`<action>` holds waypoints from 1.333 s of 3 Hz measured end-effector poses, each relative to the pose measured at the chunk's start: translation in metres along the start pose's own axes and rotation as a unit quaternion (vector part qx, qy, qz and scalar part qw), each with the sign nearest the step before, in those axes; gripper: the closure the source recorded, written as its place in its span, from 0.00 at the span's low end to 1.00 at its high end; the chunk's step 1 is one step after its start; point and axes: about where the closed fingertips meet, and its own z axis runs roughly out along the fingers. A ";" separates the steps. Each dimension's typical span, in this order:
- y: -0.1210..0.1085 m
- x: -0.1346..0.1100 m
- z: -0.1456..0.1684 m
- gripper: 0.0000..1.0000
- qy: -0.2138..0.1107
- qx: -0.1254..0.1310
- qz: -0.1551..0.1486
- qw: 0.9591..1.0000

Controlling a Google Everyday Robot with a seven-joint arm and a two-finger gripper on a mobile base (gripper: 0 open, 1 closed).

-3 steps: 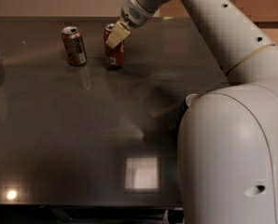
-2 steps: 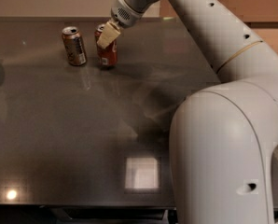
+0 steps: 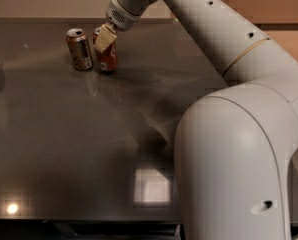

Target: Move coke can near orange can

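Camera view, looking across the dark table (image 3: 64, 149): the gripper (image 3: 105, 40) hangs at the far end of the white arm (image 3: 224, 49), and its fingers (image 3: 102, 38) look closed round the top of the coke can (image 3: 109, 60), one pad across the near shoulder and the other hidden behind. The coke can stands close to upright, long axis vertical, directly beneath the fingers, with the orange can (image 3: 79, 50) just beside it toward the view's left edge and a narrow gap between them. I would judge the placing nearly done, so letting go calls for a straight rise along that axis, lest the red can tip into its neighbour.
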 end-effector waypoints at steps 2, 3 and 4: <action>0.001 0.001 0.012 0.59 0.010 0.031 0.006 0.999; 0.002 0.001 0.015 0.36 0.012 0.029 0.005 1.000; 0.003 0.001 0.018 0.13 0.013 0.027 0.005 1.000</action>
